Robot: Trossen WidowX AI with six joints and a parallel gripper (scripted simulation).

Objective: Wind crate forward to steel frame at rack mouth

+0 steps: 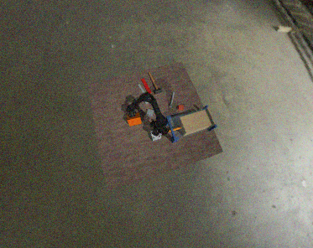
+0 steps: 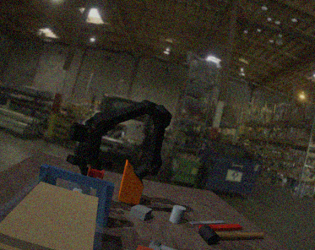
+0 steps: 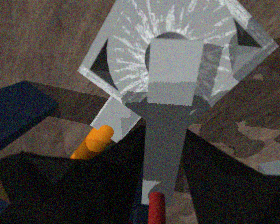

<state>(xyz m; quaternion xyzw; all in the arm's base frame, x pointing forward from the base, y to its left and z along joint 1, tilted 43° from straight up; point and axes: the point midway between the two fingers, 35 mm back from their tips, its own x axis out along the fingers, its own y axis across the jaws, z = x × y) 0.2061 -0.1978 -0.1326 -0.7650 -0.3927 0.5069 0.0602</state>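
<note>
In the wrist view the grey winch (image 3: 191, 25) lies right below my hand, its round top plate facing me. The grey winch handle (image 3: 163, 145) sits with its square hub (image 3: 173, 62) on the winch's centre, and its red grip (image 3: 157, 207) points back between my black fingers. My gripper (image 3: 162, 132) (image 1: 159, 127) is shut on the handle. The orange strap (image 3: 93, 142) (image 1: 175, 130) runs from the winch towards the blue steel frame (image 3: 16, 107) (image 1: 170, 125) (image 2: 75, 179). The tan-topped cubby (image 1: 196, 121) (image 2: 50, 215) hides the crate.
An orange block (image 1: 134, 121) (image 2: 130, 186) stands beside the arm (image 1: 148, 105) (image 2: 117, 118). A red tool (image 1: 146, 85) (image 2: 220, 226), a hammer (image 1: 153, 84) (image 2: 210, 234), a grey block (image 2: 140, 211) and a white cylinder (image 2: 176, 213) lie on the brown bench (image 1: 159, 155).
</note>
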